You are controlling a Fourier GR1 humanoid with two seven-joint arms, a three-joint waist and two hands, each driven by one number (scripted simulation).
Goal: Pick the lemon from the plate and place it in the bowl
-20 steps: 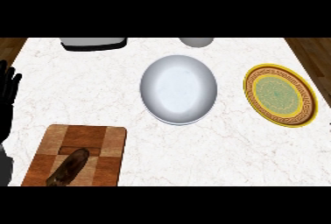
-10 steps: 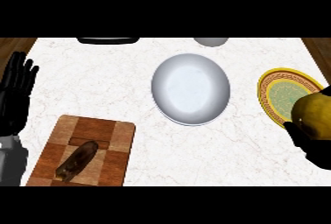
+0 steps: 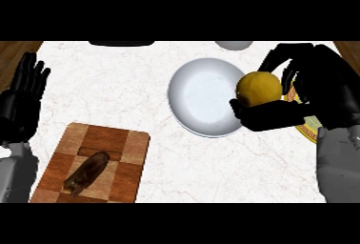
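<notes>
Right hand [image 3: 309,90] has its fingers and thumb curled round the lemon [image 3: 259,87]; lemon is held at the right rim of the white bowl [image 3: 200,97], overlapping its edge in the head view; height above the bowl can't be told. Patterned plate [image 3: 310,129] sits just right of the bowl, mostly hidden behind the hand. Left hand [image 3: 21,97] rests at the left edge, fingers straight and up, holding nothing. Wooden cutting board [image 3: 112,157] lies lower left on the marble counter [image 3: 112,90]; a dark elongated item [image 3: 85,172] lies on it, can't tell what it is.
</notes>
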